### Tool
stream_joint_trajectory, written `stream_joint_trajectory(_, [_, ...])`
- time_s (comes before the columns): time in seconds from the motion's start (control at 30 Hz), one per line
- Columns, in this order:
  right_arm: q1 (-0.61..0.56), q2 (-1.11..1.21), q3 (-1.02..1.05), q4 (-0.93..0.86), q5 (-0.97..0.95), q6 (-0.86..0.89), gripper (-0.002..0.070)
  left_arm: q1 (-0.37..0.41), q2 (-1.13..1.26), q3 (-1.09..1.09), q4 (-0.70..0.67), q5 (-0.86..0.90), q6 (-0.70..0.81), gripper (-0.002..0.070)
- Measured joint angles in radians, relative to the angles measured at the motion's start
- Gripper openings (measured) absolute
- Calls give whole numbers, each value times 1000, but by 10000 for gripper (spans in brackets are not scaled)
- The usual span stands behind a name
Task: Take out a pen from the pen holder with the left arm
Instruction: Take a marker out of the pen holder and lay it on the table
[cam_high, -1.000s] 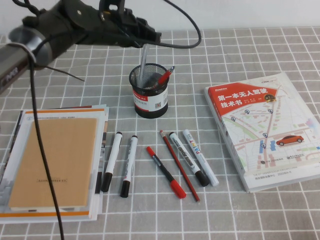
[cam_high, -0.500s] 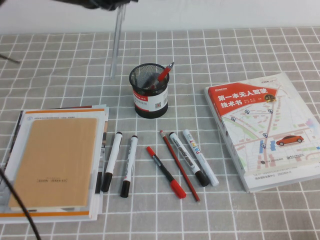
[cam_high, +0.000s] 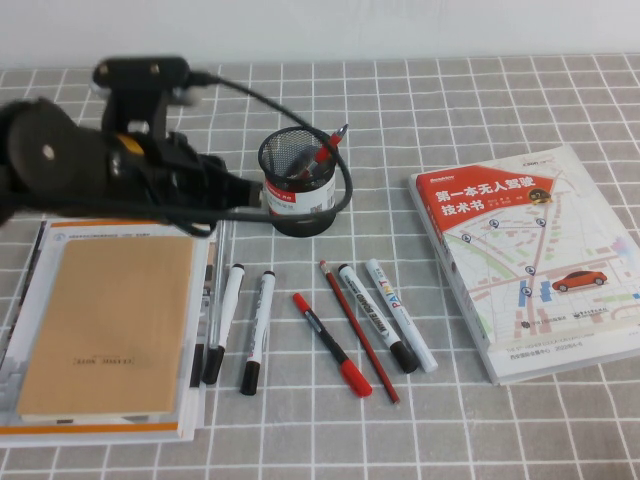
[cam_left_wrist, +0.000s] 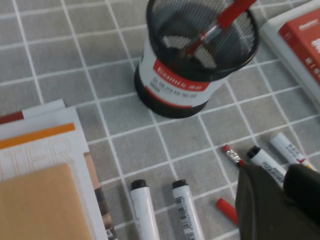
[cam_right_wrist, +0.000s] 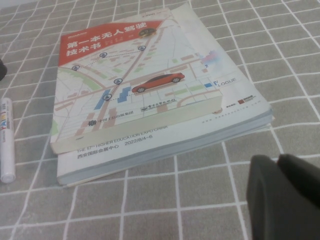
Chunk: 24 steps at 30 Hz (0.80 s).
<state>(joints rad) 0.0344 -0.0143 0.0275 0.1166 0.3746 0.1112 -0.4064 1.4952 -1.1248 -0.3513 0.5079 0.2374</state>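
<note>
**High view.**
- Map-cover book (cam_high: 530, 260), on the right of the table (cam_high: 480, 100). The red banner carried white characters, "第一本无人驾驶技术书", and a small red car was printed low on the cover.
- Pen holder (cam_high: 298, 195), black mesh, centre rear. It bore a white label with a red band (wording not legible from here). One red pen (cam_high: 328, 148) leaned inside.
- Left gripper (cam_high: 245, 192), low, just left of the pen holder and above a corner of the book stack (cam_high: 110, 320). Its jaws were drawn nearly together on a slim grey pen (cam_high: 216, 290). The pen was outside the holder and ran down between the stack's edge and a black-capped marker (cam_high: 222, 322).
- White marker (cam_high: 400, 315) with coloured letters, lying in the loose row in front of the holder.

**Left wrist view.**
- Pen holder (cam_left_wrist: 185, 85): white script on the red band, fine print beneath (brand unreadable).
- Left gripper (cam_left_wrist: 284, 182): its dark fingers sat close together above the loose markers. The grey pen was hidden from this camera.

**Right wrist view.**
- Map-cover book (cam_right_wrist: 145, 85): legible lines were "HIGHER EDUCATION EXPO CHINA", "2022/8/4-6" and "LOGUE".
- Right gripper (cam_right_wrist: 279, 170), over bare table near a corner of that book, closed and holding nothing.
</note>
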Motion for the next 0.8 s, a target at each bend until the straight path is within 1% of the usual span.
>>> stream_joint_trajectory(0.3, [0,0,0,0,0,0,-13,0,138,22,-31,-106,-4,57])
stream_joint_trajectory(0.63, [0,0,0,0,0,0,-13,0,269,22,-43,-133,0,61])
stream_joint_trajectory(0.7, [0,0,0,0,0,0,-13,0,279,22,-43,-135,2,78])
stream_joint_trajectory(0.73, [0,0,0,0,0,0,-13,0,284,22,-43,-135,3,97])
stream_joint_trajectory(0.8, [0,0,0,0,0,0,-13,0,289,22,-49,-142,4,164])
